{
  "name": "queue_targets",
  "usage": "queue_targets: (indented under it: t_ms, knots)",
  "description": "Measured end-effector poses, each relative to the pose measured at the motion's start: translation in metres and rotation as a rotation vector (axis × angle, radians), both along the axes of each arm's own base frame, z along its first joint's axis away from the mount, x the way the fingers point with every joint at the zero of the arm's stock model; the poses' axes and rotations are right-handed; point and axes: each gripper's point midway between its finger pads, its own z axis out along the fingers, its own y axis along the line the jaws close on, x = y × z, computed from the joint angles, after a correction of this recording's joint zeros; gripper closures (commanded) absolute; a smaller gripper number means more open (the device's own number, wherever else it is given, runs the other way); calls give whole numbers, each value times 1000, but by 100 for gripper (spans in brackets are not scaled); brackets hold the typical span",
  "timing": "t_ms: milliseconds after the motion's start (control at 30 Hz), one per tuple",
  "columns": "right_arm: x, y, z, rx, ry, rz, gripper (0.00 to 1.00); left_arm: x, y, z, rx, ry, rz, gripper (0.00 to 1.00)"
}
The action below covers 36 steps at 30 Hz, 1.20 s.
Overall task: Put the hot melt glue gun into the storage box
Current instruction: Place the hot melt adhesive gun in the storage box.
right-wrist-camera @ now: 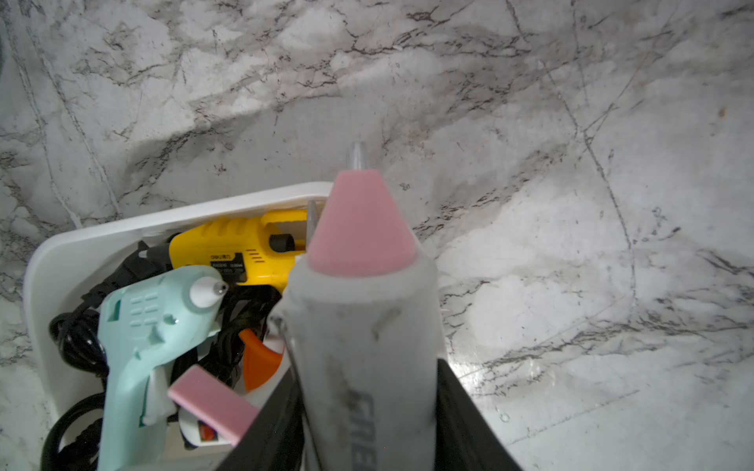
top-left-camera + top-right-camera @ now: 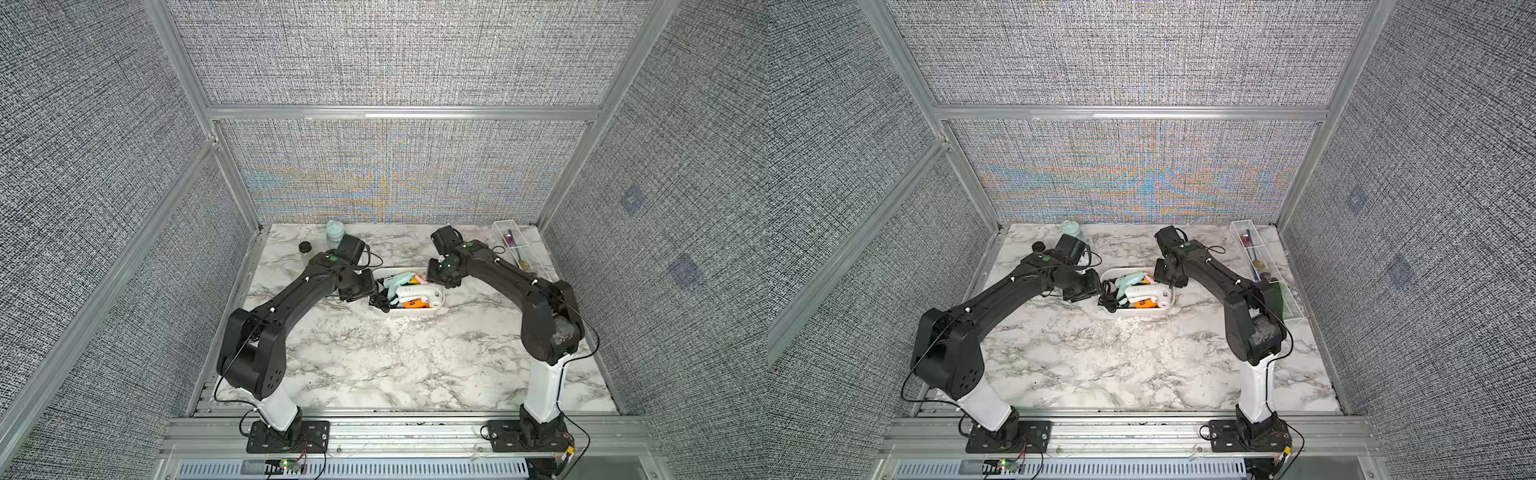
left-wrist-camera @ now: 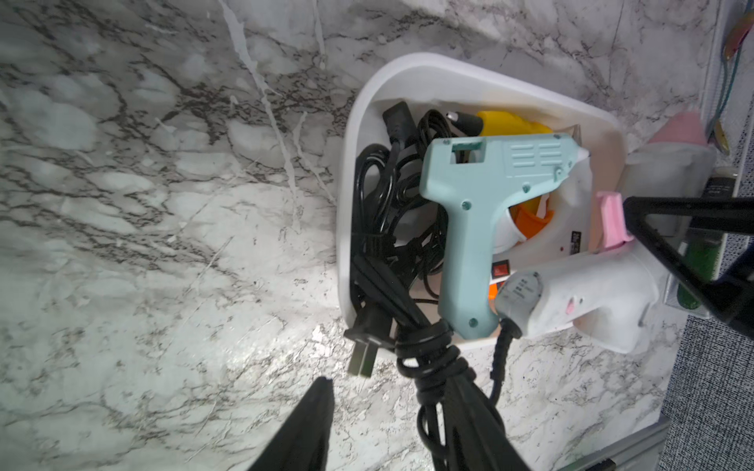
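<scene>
Placing step: glue gun (image 1: 367, 346) is clamped in right jaws, box (image 1: 122, 228) rim just below them. Left jaws are seen half apart beside cord (image 3: 428, 359). It likely must be lowered in.

A clear tray (image 2: 533, 249) (small items inside) stands back right; a mint bottle (image 2: 335, 231) and black-capped jar (image 2: 305, 247) stand back left.

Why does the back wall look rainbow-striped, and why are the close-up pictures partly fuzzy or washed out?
In both top views the woven back wall shows rainbow ripples, likely a camera artefact; in the left wrist view glare whitens the marble table; in the right wrist view the pink-tipped glue gun is very close and blurred.
</scene>
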Motion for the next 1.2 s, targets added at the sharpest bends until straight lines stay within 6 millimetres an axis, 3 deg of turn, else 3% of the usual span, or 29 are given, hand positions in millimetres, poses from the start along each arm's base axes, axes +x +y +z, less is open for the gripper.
queue_targets:
  t_ms: [267, 500, 667, 800, 867, 1067, 1200]
  knots:
    - [17, -4, 1, 17, -18, -43, 79, -7, -5, -4, -20, 24, -16, 55]
    - [23, -7, -2, 9, -24, -62, 78, -8, -14, -22, -37, 71, -18, 57]
    - [23, -11, -4, -3, -31, -81, 79, 4, -23, -31, -41, 90, -13, 64]
    - [22, -12, -3, -1, -37, -84, 78, 20, -31, -36, -39, 81, -8, 82]
    - [22, -12, -3, -3, -40, -84, 78, 28, -34, -38, -28, 66, -7, 85]
    - [20, -8, -5, -1, -44, -77, 78, 52, -37, -42, 13, 19, -9, 87]
    - [18, -1, -8, 6, -37, -63, 78, 52, -33, -40, 42, 3, -19, 87]
